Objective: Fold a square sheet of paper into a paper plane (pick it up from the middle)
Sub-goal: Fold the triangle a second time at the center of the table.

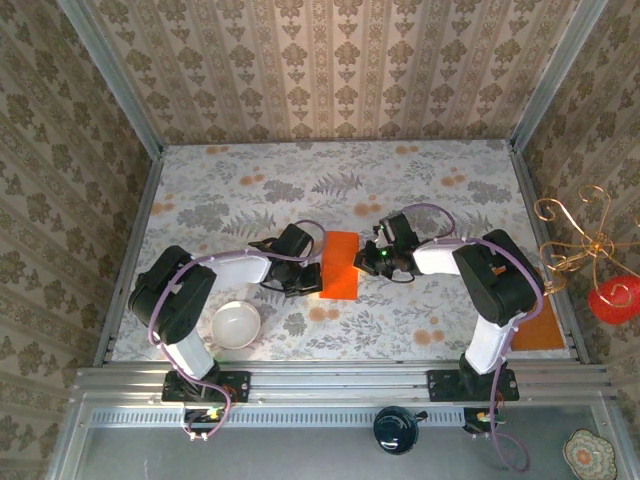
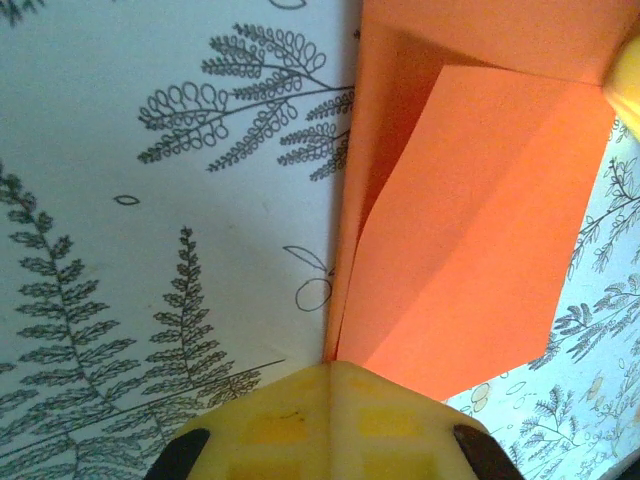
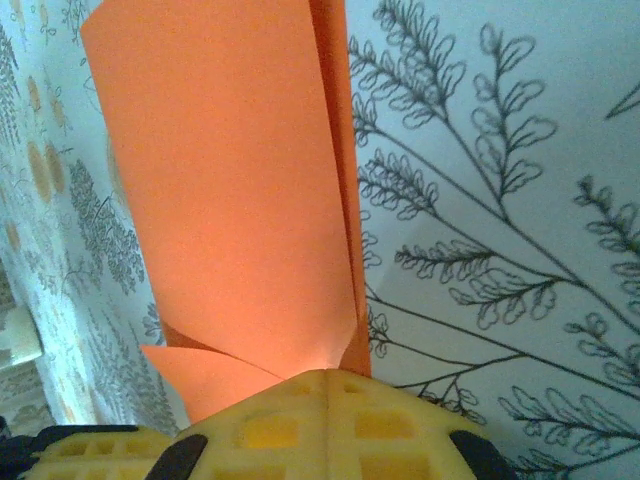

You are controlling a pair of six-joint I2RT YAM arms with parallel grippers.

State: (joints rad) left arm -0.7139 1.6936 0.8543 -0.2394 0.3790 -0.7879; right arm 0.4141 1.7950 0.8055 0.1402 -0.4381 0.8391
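The square sheet of paper (image 1: 340, 265) is flanked by the left gripper (image 1: 305, 277) at nine o'clock, right gripper (image 1: 368, 262) at three, bowl (image 1: 236, 325) at eight.

White bowl (image 1: 236, 325) stands near-left on the floral tablecloth (image 1: 400, 190); brownish-orange rectangle (image 1: 540, 327) lies at its right edge.

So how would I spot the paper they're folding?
Look at the middle of the flowered table. The bright orange sheet sits there, partly folded, pinched by the left gripper and the right gripper. The other orange piece, by the table's right edge, is duller, brownish and untouched.
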